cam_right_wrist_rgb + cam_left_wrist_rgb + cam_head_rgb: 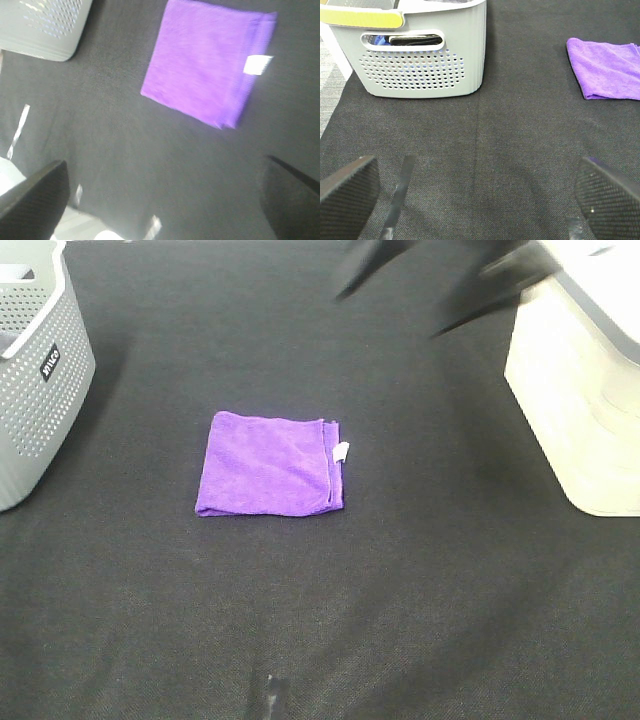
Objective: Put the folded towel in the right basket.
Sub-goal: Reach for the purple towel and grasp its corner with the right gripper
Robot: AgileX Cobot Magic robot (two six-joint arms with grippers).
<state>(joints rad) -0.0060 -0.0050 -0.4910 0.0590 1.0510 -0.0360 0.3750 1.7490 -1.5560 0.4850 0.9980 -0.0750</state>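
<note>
There is one folded purple towel (268,465), two baskets and two claws. The towel lies flat on the dark table (430,570), between the grey perforated basket (40,390) and the cream basket (575,410), touching neither.

The right claw (388,315) hangs blurred above the far part of the table, just beside the cream basket. Its two dark fingers are spread wide and hold nothing. Seen from its own wrist, the right claw (165,200) is released, and the towel (210,60) lies ahead of it on the cloth, well apart from both fingertips (35,200).

The left claw (480,200) is low over the table and also released, with bare cloth between its pads (347,192). The grey basket (420,65) stands ahead of it to the left, and the towel (605,67) is ahead and off to one side.

A small white tag (341,451) sticks out from the towel's folded edge; no writing on it can be read. The grey basket carries a small dark label (50,360) with white letters too small to make out.
</note>
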